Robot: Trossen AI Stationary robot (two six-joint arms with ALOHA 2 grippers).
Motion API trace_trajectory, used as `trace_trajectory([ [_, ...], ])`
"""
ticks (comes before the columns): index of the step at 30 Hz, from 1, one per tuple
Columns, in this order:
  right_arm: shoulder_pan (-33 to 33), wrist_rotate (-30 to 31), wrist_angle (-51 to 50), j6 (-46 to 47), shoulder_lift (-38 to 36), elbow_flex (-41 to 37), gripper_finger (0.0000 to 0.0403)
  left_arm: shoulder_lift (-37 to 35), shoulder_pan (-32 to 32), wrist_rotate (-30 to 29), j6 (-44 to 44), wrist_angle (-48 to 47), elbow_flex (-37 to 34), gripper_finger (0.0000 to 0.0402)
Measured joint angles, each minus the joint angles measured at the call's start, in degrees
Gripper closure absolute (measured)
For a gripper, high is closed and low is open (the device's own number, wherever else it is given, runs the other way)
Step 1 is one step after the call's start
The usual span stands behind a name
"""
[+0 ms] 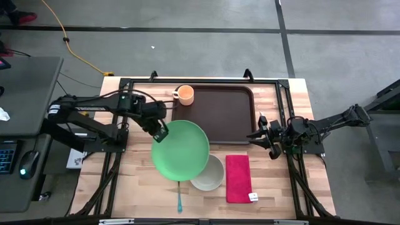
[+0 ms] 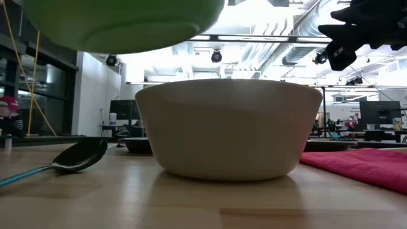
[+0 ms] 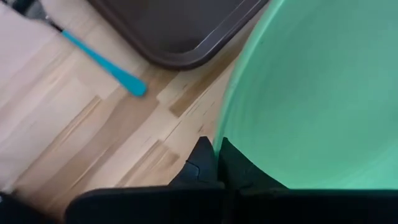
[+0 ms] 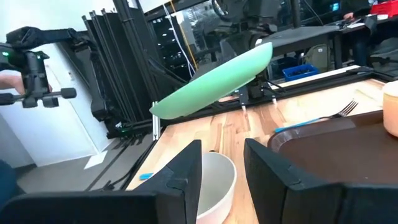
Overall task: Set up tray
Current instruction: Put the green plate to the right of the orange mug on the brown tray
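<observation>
Green fills much of our view: we are holding the green plate (image 1: 181,150) by its rim with our left gripper (image 1: 160,132), fingers (image 3: 208,163) pinched tight on its edge, and the plate hangs tilted above the wooden table (image 1: 106,181), clear of the surface. From above it overlaps the near left corner of the tray (image 1: 219,115) and part of the white bowl (image 1: 209,175), which stands on the table below it; in the low view the plate's underside (image 2: 121,25) shows over the bowl (image 2: 229,127). The dark brown tray lies flat at the far middle of the table, and a light orange cup (image 1: 184,95) stands in its far left corner. A fork with a blue handle (image 3: 102,62) lies just beside the tray's edge in our left wrist view. A spoon with a blue handle (image 1: 179,199) lies on the table at the near side, just beside the bowl. A red cloth (image 1: 238,178) lies flat to the right of the bowl, near the tray's near edge. Our right gripper (image 1: 265,134) waits just off the tray's right edge, above the table, its fingers (image 4: 186,165) spread apart with nothing between them.
</observation>
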Motion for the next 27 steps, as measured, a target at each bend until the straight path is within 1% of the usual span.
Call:
trace_trajectory([
  [3,0.02,1.94,-0.35,-1.17,0.00,-0.02,0.0304,1.32,0.35,-0.02,-0.42,2.45,0.00,0.0389],
  [6,0.02,4.72,-0.37,-1.42,0.00,-0.01,0.0304,2.17,2.34,0.92,-1.17,4.49,0.00,0.0389],
  [12,0.02,11.16,-0.87,4.69,-0.04,0.00,0.0304,2.86,6.94,1.32,-1.64,9.00,0.00,0.0389],
  [14,0.01,10.99,-0.98,5.06,-0.04,-0.02,0.0304,3.11,8.32,1.67,-1.89,10.08,0.00,0.0389],
  [19,0.02,7.66,-0.81,3.86,-0.58,-0.02,0.0304,3.69,10.95,1.41,-3.14,11.68,0.02,0.0389],
  [22,0.00,6.10,-0.75,2.57,-2.46,-0.04,0.0304,4.93,12.11,1.44,-3.54,11.64,-0.04,0.0389],
  [27,0.00,5.63,-0.68,-0.72,-7.10,-0.04,0.0304,8.65,12.50,2.67,-4.00,16.90,-0.04,0.0389],
])
